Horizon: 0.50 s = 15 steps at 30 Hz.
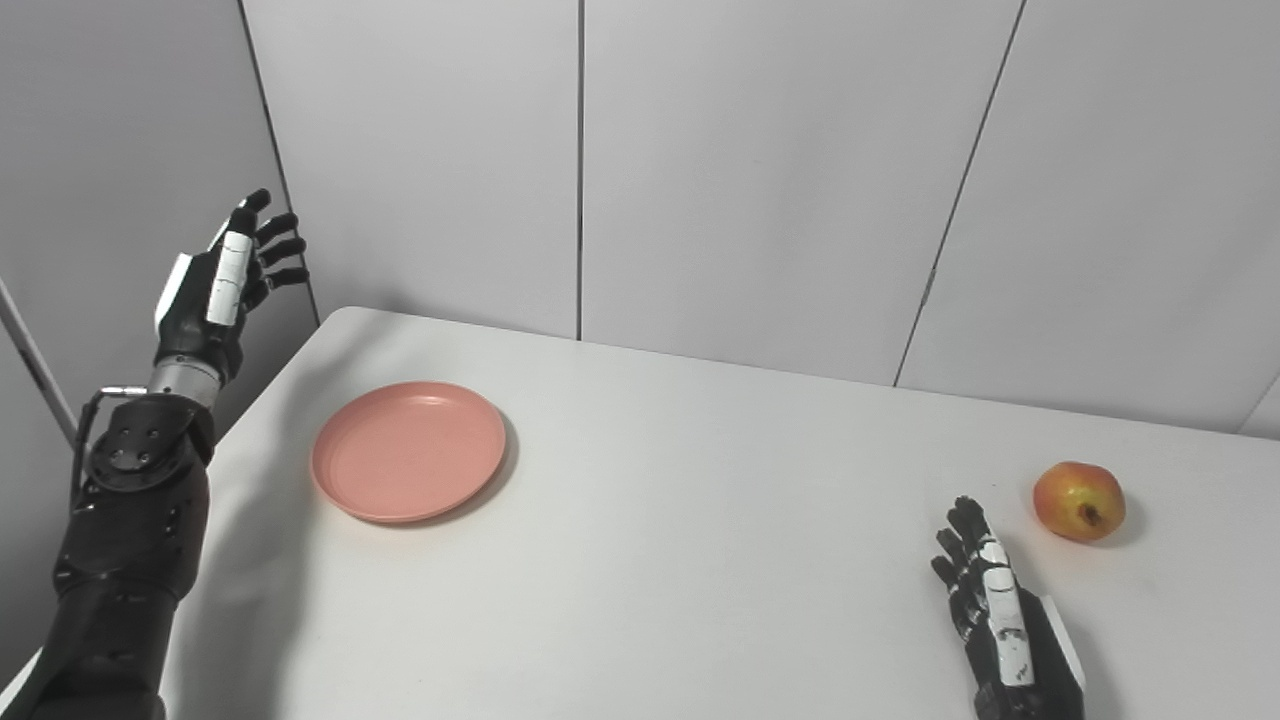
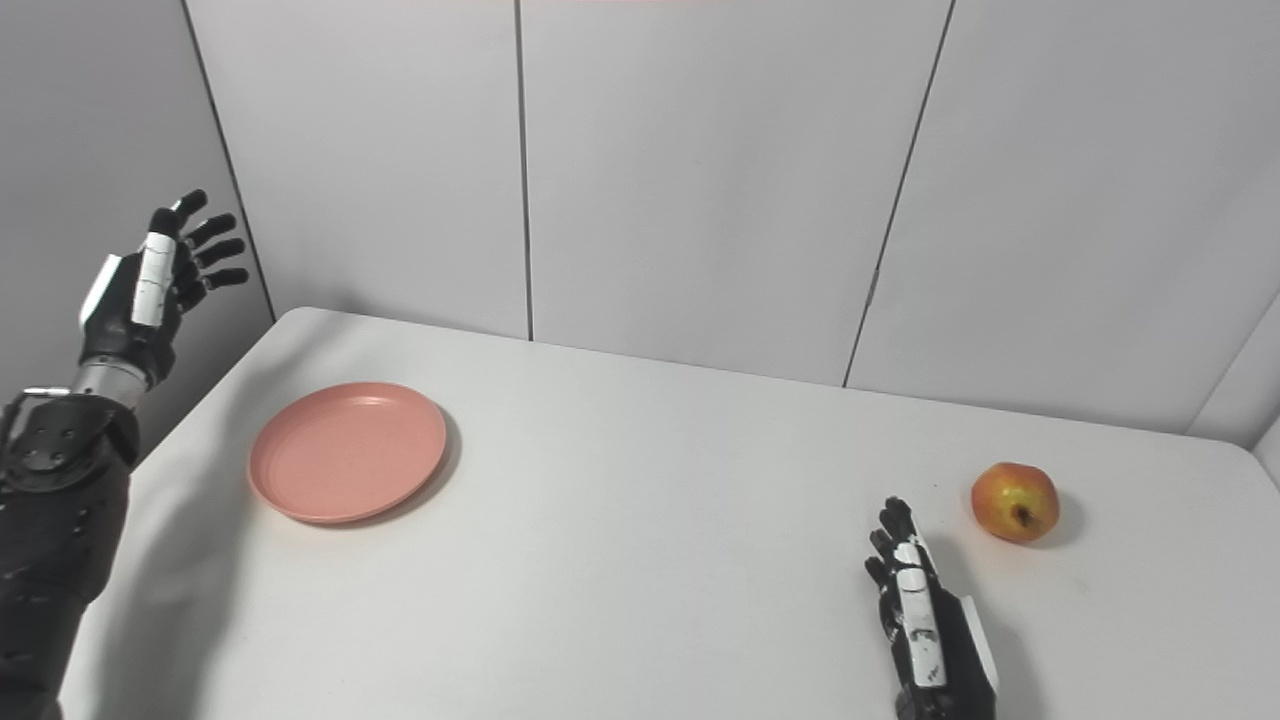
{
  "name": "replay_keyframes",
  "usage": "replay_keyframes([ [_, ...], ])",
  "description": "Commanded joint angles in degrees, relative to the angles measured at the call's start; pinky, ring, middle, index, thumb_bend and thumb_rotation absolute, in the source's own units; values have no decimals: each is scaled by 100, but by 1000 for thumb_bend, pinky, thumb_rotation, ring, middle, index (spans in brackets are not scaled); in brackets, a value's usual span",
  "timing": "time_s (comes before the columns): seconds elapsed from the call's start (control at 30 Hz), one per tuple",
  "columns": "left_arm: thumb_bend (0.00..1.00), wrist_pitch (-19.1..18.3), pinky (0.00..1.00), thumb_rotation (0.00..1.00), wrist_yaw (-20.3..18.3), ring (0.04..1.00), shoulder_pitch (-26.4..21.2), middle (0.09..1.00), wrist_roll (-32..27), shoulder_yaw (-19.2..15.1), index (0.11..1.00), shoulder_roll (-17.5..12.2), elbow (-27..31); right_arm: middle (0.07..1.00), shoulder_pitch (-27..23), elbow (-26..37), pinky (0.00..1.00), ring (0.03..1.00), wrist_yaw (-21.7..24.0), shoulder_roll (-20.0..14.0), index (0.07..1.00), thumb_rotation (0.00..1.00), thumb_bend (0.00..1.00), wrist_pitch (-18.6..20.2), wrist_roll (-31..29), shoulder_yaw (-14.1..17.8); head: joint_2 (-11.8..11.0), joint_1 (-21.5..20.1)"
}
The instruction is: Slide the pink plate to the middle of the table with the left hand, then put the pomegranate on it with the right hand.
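Pink plate (image 1: pixel 408 451) sits left of frame centre on bench (image 1: pixel 700 560), below-right of raised left hand (image 1: pixel 222 280), fingers (image 1: pixel 275 250) spread, empty; right hand (image 1: pixel 1005 620) open, empty, near pomegranate (image 1: pixel 1079 501).

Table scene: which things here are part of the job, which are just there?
Part of the job:
- pink plate, empty, on the table's left side
- pomegranate, far right, on the table
- left hand, raised, open
- right hand, low, open, near the fruit

Just there:
- white table
- grey wall panels
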<state>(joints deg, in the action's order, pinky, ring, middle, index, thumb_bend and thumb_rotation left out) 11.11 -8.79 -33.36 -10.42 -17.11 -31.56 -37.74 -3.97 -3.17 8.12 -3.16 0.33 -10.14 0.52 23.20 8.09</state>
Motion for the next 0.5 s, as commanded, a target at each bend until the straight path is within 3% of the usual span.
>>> replay_keyframes([
  [0.0, 1000, 195, 755, 972, 5, 843, -319, 878, -19, -24, 928, -257, -1, 1000, 428, -232, 1000, 1000, -4, 72, 976, 935, 670, 157, -47, -4, 16, 3],
  [0.47, 988, 614, 740, 976, -9, 824, -260, 860, -20, 33, 915, -10, -862, 997, 463, -231, 1000, 1000, 6, 53, 969, 919, 668, 122, -56, 33, 42, 1],
])
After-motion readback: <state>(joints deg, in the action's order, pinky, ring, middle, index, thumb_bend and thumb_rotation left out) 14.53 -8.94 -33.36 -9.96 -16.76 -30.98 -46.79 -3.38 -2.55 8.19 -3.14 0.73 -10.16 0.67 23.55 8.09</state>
